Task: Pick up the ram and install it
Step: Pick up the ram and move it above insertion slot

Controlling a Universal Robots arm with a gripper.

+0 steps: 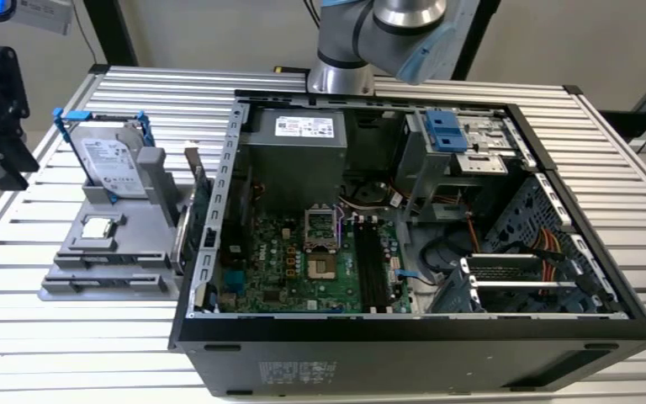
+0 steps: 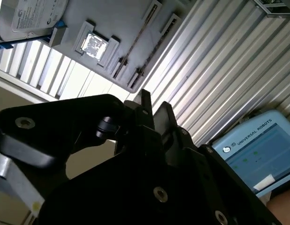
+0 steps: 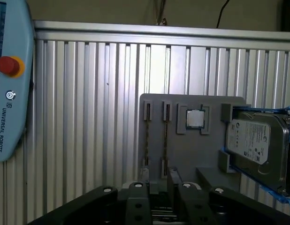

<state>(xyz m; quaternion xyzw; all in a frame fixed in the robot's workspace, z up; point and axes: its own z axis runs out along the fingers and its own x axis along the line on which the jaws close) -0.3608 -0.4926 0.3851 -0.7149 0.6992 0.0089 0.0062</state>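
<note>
On my exterior feed the slatted aluminium table (image 1: 76, 353) carries the open computer case (image 1: 413, 362). Its green motherboard (image 1: 278, 269) faces up, and the arm (image 1: 340, 50) rises behind it. Just beside the case wall, on the exterior view's left, sits the grey parts holder (image 1: 132, 257), with a silver hard drive (image 1: 115, 164) standing upright in blue rails at its far end.

In the first wrist view the gripper (image 3: 161, 192) hangs above the table, apart from the holder. I cannot tell how far it is open, but it has hold of nothing.

The ram (image 3: 148, 138) stands on edge in a holder slot, well apart from the motherboard. A second stick (image 3: 166, 138) stands just beside it, and a processor chip (image 3: 195, 118) comes next along.
</note>
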